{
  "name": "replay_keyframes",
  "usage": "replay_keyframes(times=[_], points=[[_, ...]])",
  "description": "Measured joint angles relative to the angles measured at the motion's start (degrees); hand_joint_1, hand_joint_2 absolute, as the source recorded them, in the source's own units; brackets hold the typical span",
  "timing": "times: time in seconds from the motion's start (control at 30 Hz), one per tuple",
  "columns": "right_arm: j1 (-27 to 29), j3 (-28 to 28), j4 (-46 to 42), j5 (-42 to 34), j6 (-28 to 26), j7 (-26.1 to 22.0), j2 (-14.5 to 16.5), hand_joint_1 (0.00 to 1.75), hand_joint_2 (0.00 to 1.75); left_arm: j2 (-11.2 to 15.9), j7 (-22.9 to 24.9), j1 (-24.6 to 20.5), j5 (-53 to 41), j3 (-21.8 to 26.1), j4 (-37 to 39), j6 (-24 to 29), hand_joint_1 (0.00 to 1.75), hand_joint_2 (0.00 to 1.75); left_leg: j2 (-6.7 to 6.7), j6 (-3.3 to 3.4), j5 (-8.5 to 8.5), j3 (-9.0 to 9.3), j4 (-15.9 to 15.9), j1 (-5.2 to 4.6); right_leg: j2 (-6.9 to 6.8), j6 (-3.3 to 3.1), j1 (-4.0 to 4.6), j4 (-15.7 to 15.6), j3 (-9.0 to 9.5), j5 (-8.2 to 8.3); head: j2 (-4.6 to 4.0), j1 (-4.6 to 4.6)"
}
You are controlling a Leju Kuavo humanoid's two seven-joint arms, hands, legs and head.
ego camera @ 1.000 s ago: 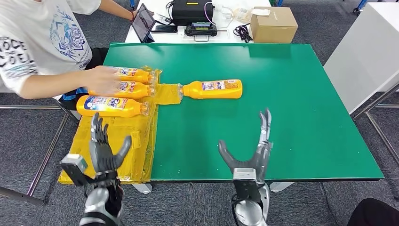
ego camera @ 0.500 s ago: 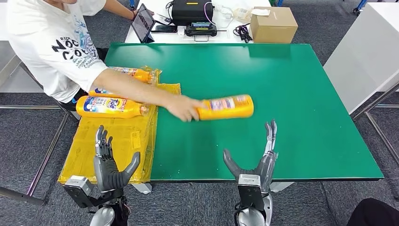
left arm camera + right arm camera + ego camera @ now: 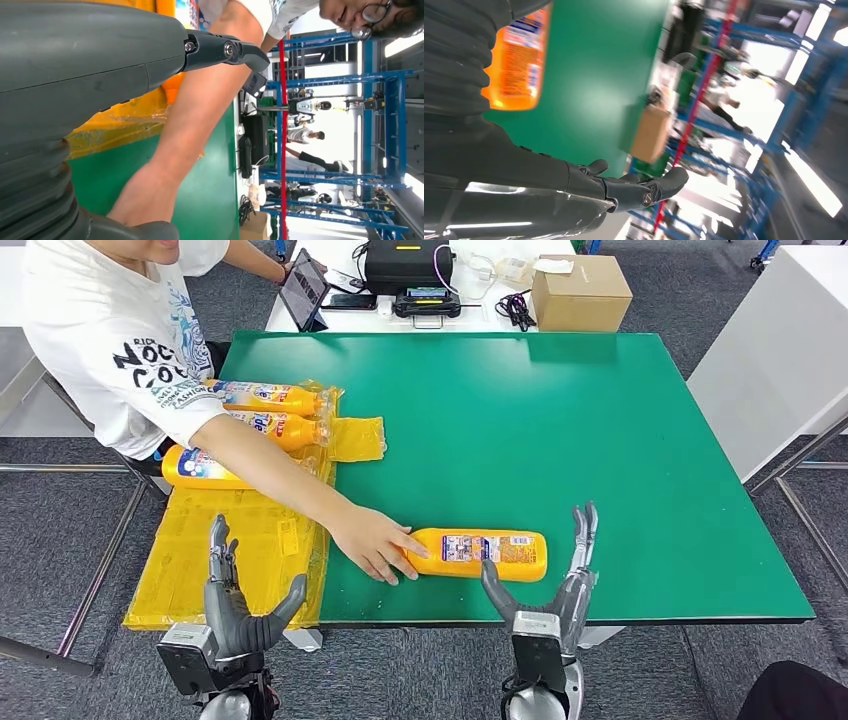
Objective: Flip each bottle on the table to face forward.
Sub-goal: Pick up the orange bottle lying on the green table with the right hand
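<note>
The person's hand [image 3: 375, 545] has slid the orange bottle [image 3: 480, 553] down to the table's [image 3: 650, 440] near edge, just beyond my right hand's [image 3: 553, 585] spread, empty fingers, within reach for flipping, while my left hand [image 3: 238, 600] waits equally open and empty.

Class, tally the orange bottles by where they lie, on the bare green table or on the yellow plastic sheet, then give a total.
Orange bottle on the bare green table: 1
Orange bottles on the yellow plastic sheet: 3
Total: 4
</note>
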Motion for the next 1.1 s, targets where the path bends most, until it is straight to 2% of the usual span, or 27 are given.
replay_keyframes(times=[0.17,0.33,0.63,0.83,1.1], points=[[-1.8,-0.1,3.6,12.2,8.5,13.6,-0.9,0.0,1.75,0.0,0.0,0.0,-0.2,-0.1,0.0,-0.3,0.0,1.75,0.0,0.01,0.02,0.0,0.0,0.0,-0.01,0.01,0.0,0.0,0.0,0.01,0.0,0.0],[-4.1,-0.2,7.3,18.7,13.7,19.7,-2.5,0.0,1.75,0.0,0.1,-0.2,-0.7,-0.1,0.4,-1.1,0.0,1.75,0.01,0.01,0.02,-0.01,0.0,-0.01,0.0,0.01,-0.01,0.0,0.0,0.01,0.0,0.01],[-8.4,-0.6,11.9,23.1,17.7,24.2,-5.0,0.0,1.75,0.0,0.4,-0.7,-1.6,-0.1,1.6,-1.7,0.0,1.75,0.01,0.02,0.02,-0.01,0.0,-0.01,0.0,0.02,0.0,0.0,-0.01,0.02,0.0,-0.01],[-14.3,-0.6,15.6,27.2,20.8,26.3,-7.3,0.0,1.75,0.1,0.8,-1.5,-2.5,0.0,2.4,-2.1,0.0,1.75,0.01,0.03,0.05,-0.01,0.0,-0.01,0.0,0.03,-0.01,0.0,0.01,0.04,0.0,0.01],[-19.9,1.1,20.4,30.1,25.4,28.9,-8.9,0.0,1.75,0.1,1.6,-2.1,-2.2,0.7,3.3,-1.2,0.0,1.75,0.01,0.03,0.05,-0.02,0.0,-0.01,0.0,0.04,0.0,0.0,0.0,0.03,0.0,-0.01]])
